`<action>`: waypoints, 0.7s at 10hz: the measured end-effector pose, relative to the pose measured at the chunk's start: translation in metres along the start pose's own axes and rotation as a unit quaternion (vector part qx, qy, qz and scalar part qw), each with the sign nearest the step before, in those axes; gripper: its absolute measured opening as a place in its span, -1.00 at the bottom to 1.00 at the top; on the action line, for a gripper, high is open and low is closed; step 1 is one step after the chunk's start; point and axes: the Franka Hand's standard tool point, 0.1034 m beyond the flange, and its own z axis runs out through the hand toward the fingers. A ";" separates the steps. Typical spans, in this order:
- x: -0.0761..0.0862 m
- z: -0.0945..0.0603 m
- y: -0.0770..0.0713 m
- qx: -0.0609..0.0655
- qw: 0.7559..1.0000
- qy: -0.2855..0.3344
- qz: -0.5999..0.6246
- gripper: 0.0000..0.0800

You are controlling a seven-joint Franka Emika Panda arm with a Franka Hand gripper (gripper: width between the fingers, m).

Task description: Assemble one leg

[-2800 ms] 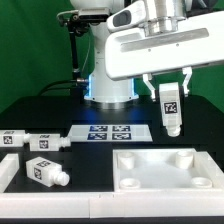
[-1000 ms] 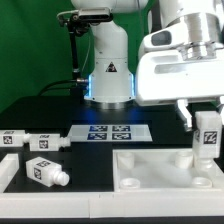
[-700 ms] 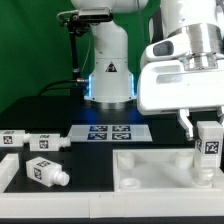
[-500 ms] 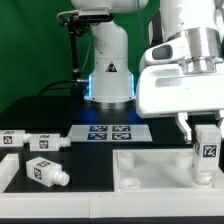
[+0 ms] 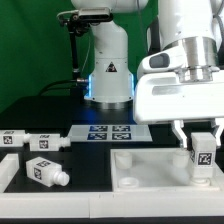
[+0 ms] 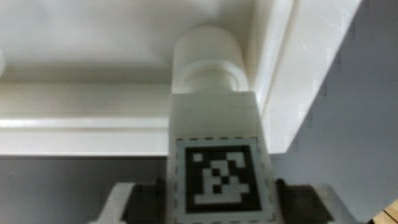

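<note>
My gripper (image 5: 203, 140) is shut on a white leg (image 5: 203, 160) with a black-and-white tag, held upright with its round stub pointing down. The leg hangs over the near corner of the large white tray-like piece (image 5: 150, 170) at the exterior view's right. In the wrist view the leg (image 6: 217, 130) runs between my fingers (image 6: 128, 205), and its stub end is at the tray's corner wall (image 6: 294, 70). I cannot tell if it touches the tray. Three more legs lie at the exterior view's left: one (image 5: 14, 138), another (image 5: 45, 143) and one nearer (image 5: 44, 171).
The marker board (image 5: 110, 132) lies flat behind the tray, in front of the robot base (image 5: 108, 75). A white ledge (image 5: 8, 172) runs along the exterior view's left edge under the loose legs. The table is covered in black cloth.
My gripper has carried the leg from right of the marker board toward the exterior view's right and down, to the tray's near right corner. Over the last second it has sunk lower.
</note>
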 end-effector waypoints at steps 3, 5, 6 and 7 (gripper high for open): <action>0.002 0.002 0.003 -0.004 1.000 0.021 -0.004 -0.29; 0.002 0.002 0.003 -0.004 1.000 0.020 -0.004 -0.29; 0.000 0.003 0.002 -0.002 1.000 0.005 -0.003 0.18; 0.008 -0.004 -0.002 0.004 1.000 -0.020 0.003 0.48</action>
